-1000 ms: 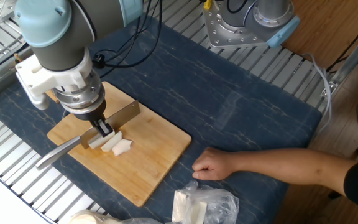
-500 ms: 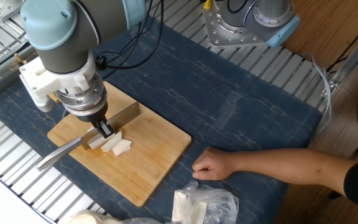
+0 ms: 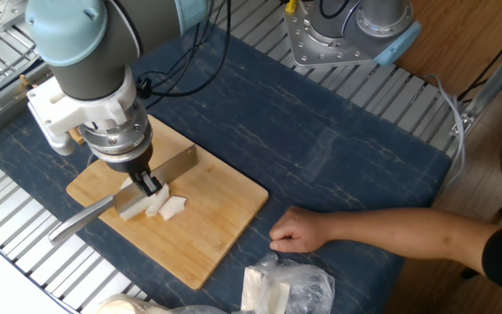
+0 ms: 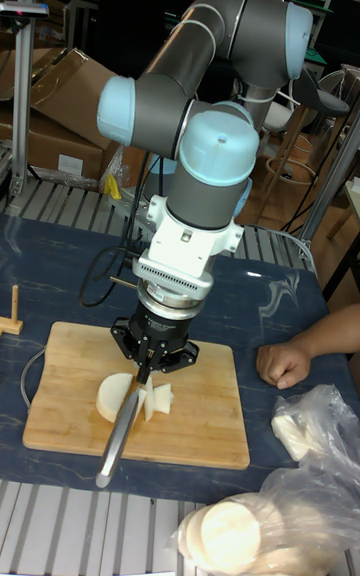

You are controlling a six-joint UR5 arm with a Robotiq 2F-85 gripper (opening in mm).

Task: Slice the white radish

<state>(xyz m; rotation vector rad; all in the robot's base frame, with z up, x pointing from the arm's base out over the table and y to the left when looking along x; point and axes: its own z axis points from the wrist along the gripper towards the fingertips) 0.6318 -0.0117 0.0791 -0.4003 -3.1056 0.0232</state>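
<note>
The white radish [image 3: 167, 206] lies on the wooden cutting board [image 3: 225, 199] as a half disc [image 4: 112, 397] and several small cut wedges [image 4: 159, 399]. My gripper [image 3: 149, 184] is shut on a steel knife [image 3: 174, 164] and holds it by the spine, edge down on the radish. The knife's handle [image 3: 75, 223] points toward the front-left edge of the board. In the tall fixed view, my gripper [image 4: 151, 364] stands straight over the radish, with the knife handle [image 4: 115, 439] running toward the camera between the half disc and the wedges.
A person's forearm and fist [image 3: 296, 233] rest on the blue mat right of the board. A plastic bag [image 4: 262, 524] with more radish discs lies at the front. A small wooden stand [image 4: 13, 310] is left of the board. Metal rails border the mat.
My gripper and the knife have shifted only slightly, still over the radish. The person's hand has not moved.
</note>
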